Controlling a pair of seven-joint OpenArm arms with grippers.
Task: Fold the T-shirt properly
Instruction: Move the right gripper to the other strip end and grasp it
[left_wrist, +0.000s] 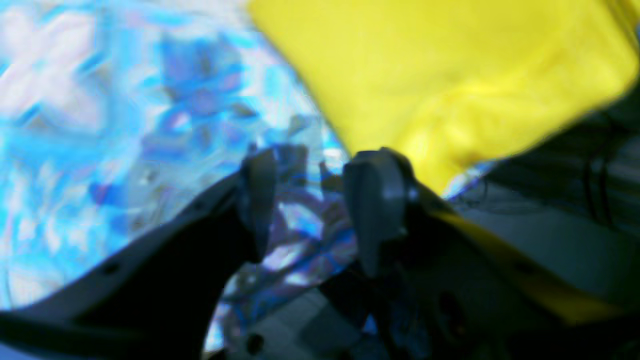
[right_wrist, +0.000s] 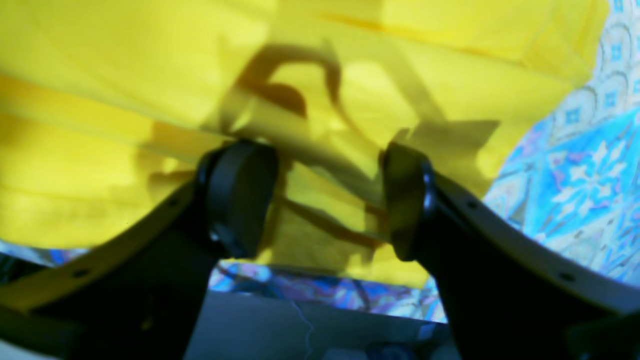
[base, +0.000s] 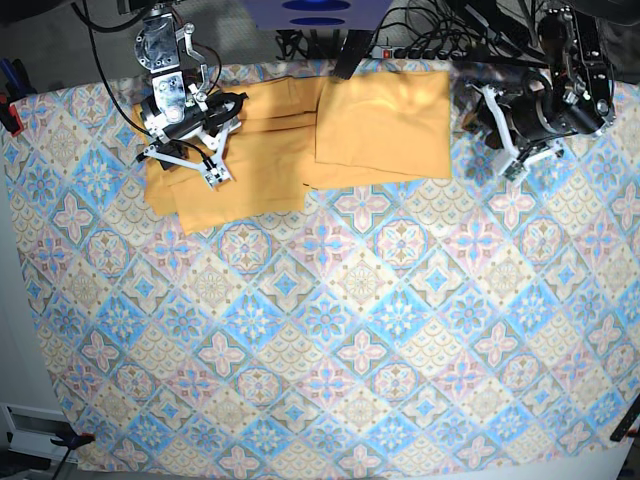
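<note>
The T-shirt (base: 300, 140) lies along the far edge of the tabletop (base: 330, 340), on the patterned tablecloth (base: 300, 300), with one side already turned over into a neat panel and the other side still spread out and rumpled. The risk from here: the right end effector (right_wrist: 327, 200) hovers right over that loose side with its jaws apart and nothing between them, and a shallow pinch could catch only the top layer and drag the fold crooked. The left end effector (left_wrist: 307, 210) sits off the shirt's edge over bare cloth, jaws parted and empty as far as the blurred wrist view lets me judge; a stray brush could nudge the finished panel. Both arms reach in low from the far side, the right one angled down over the fabric, the left one drawn aside.
</note>
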